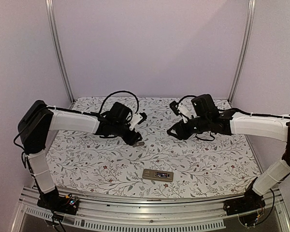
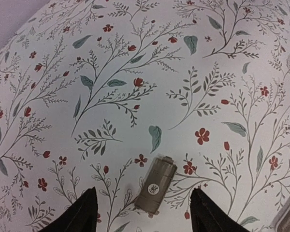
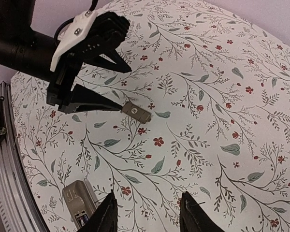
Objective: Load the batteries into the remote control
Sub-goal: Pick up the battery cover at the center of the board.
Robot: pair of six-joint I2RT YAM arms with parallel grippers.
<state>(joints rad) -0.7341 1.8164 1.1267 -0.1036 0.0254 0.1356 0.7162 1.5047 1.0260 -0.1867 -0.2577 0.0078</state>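
Your left pincer (image 2: 142,205) stands apart above the grey cover piece (image 2: 156,183); your right pincer (image 3: 147,212) is apart, holding nothing. The remote control (image 1: 157,175) lies at 6 o'clock from the cover, near the table (image 1: 222,159) front edge.

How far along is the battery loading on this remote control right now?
Looks done: the remote control lies back up, something dark sitting in its open recess, probably the batteries; none lie loose in view. In hand: the left gripper is open, fingers above the small grey cover, not gripping it. The right gripper hovers open and empty. Left: likely picking up and refitting that cover.
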